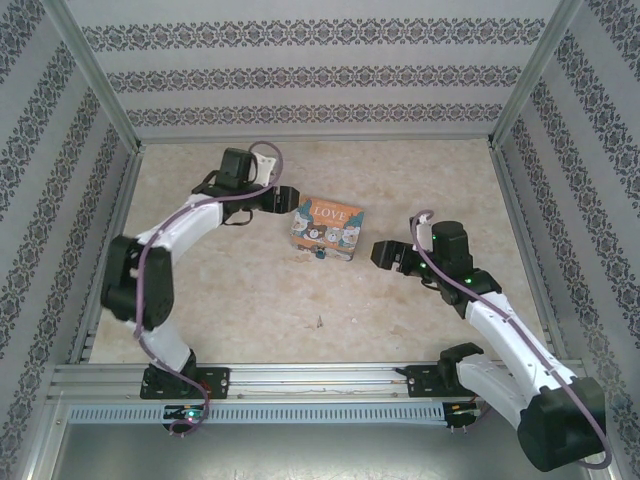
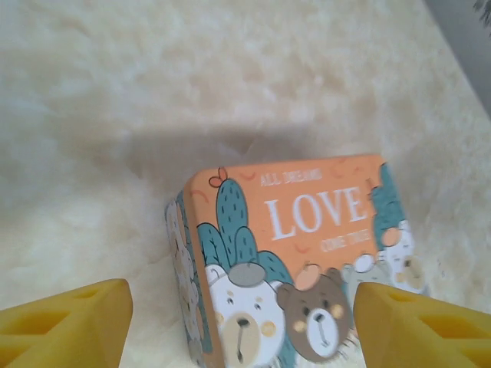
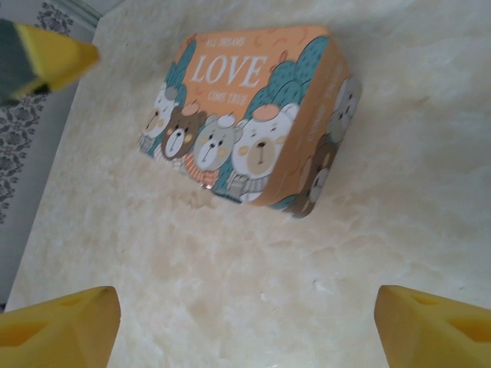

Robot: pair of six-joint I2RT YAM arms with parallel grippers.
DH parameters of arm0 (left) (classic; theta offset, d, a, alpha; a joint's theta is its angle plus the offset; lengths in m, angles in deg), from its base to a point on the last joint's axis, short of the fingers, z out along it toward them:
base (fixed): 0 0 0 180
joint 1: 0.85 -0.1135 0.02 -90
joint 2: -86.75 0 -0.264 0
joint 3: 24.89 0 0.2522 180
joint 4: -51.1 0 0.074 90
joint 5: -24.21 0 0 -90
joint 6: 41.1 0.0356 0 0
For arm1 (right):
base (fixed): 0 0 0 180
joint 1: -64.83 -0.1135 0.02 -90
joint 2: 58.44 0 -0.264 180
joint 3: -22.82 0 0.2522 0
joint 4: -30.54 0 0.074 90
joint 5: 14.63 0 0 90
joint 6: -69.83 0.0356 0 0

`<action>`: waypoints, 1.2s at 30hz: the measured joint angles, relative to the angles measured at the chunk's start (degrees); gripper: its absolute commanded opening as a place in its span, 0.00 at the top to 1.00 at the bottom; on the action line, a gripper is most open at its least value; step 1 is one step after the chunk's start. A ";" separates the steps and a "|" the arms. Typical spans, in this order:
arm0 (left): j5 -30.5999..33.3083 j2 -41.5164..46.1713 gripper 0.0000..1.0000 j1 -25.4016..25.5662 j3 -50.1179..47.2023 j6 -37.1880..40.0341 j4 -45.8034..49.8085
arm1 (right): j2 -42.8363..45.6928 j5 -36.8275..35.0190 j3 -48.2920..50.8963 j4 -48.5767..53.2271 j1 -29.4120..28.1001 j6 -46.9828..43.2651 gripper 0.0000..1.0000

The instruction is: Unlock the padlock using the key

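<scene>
On the marbled table point(image 1: 220, 300), between two white arms, we see a box point(image 1: 327, 228) printed with bears and the word LOVE lying flat near the middle. Touching its near edge sits the padlock point(image 1: 320, 254), a tiny dark-teal speck from overhead, too small for us to make out its shackle. At the box's far left corner, just beside it, hangs the left gripper point(image 1: 285, 198). Through its wrist camera we find its yellow fingers point(image 2: 69, 322) spread wide to either side of the lid, grasping nothing. Off the box's right end, near but apart, hangs the right gripper point(image 1: 381, 252). Its own fingers point(image 3: 61, 322) are likewise splayed and empty over bare table, with the box beyond them. Closer to the arm bases we note a thin dark sliver point(image 1: 319, 322) on the table, too small to name.
</scene>
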 measured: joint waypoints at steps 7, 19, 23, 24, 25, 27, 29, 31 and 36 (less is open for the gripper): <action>11.02 22.45 0.15 0.00 -17.57 -5.51 -5.77 | -2.01 -3.69 -3.30 8.37 -12.55 0.79 0.26; 29.35 56.06 0.08 0.00 -46.16 -17.70 -6.60 | -28.98 -14.10 -19.93 20.85 -35.98 -0.44 0.31; 32.89 62.45 0.08 0.00 -47.76 -19.67 -4.35 | -39.47 -15.85 -26.80 24.57 -39.19 -2.10 0.32; 33.62 63.47 0.08 0.00 -47.78 -19.96 -3.82 | -41.92 -16.31 -28.39 25.46 -39.95 -2.60 0.32; 34.12 64.13 0.08 0.00 -47.78 -20.09 -3.45 | -43.54 -16.63 -29.46 26.18 -40.48 -3.15 0.33; 34.91 64.72 0.08 0.00 -47.78 -20.22 -2.62 | -46.66 -17.22 -31.47 27.69 -41.64 -3.89 0.34; 35.52 64.81 0.07 0.00 -47.78 -20.22 -1.97 | -48.65 -17.64 -32.50 28.83 -42.53 -4.70 0.35; 35.65 64.78 0.07 0.00 -47.78 -20.24 -1.77 | -49.83 -18.08 -32.96 29.81 -43.06 -5.09 0.36; 36.04 63.69 0.07 0.00 -47.78 -20.20 -1.79 | -52.26 -19.02 -33.29 31.54 -43.65 -5.62 0.38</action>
